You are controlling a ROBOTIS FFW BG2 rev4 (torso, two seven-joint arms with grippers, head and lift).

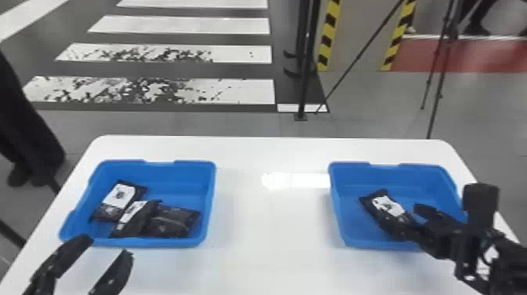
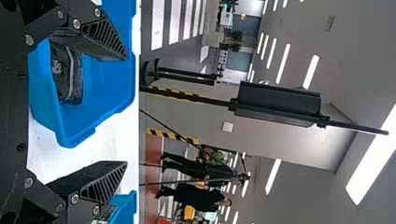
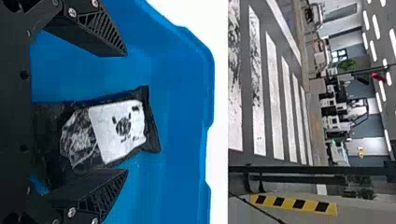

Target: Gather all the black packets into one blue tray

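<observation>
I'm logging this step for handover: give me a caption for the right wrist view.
Right gripper, fingers open either side of a white-labelled black packet in a blue tray.

Head view downward, wrist views closer

Grey floor (image 1: 490, 102) | white floor stripes (image 1: 188, 25) | white table (image 1: 258, 149) | ceiling lights (image 2: 282, 64)

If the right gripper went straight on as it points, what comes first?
Probably the black packet, lined up between the open fingers of the right gripper, though depth is unclear.
</observation>
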